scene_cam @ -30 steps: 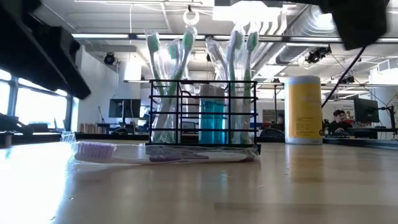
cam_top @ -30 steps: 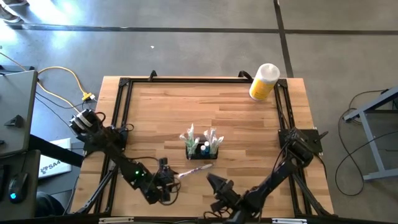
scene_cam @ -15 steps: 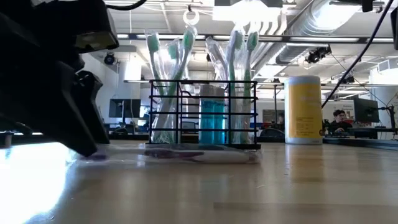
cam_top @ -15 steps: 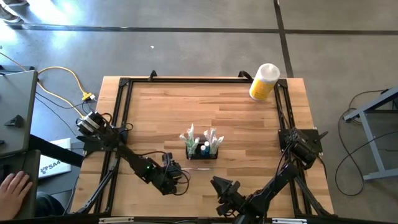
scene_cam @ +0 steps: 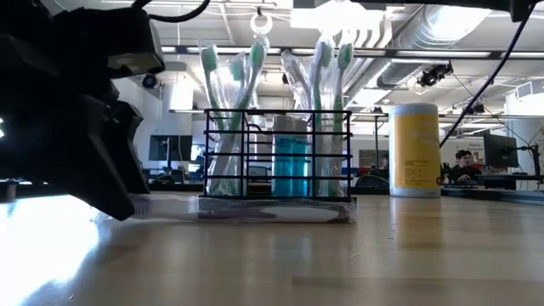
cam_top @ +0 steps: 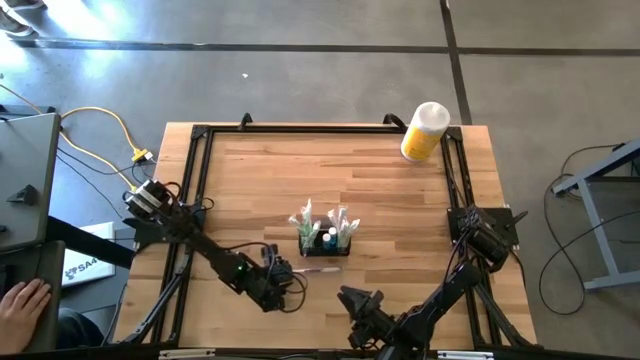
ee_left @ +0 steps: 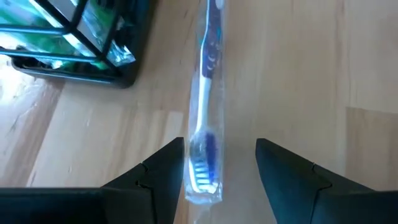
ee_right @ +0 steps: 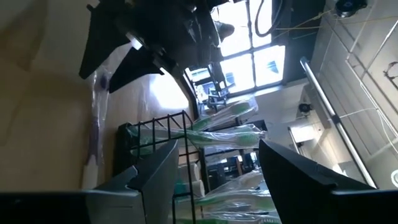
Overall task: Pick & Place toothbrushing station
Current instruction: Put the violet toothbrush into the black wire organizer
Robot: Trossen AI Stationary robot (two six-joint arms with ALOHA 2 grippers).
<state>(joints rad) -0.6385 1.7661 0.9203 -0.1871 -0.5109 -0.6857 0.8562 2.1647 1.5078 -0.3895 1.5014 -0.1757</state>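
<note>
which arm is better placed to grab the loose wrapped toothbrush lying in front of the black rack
Left. The left gripper is open astride the wrapped toothbrush, bristle end between its jaws. The right gripper waits apart near the table's front edge.

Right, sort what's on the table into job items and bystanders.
Job items:
- toothbrushing station, the black wire holder standing mid-table with wrapped brushes in it
- loose wrapped toothbrush, lying flat beside the station
- left hand, open, its fingers either side of that brush's head

Bystanders:
- yellow bottle at the far right corner
- right hand, open, waiting at the near edge
</note>
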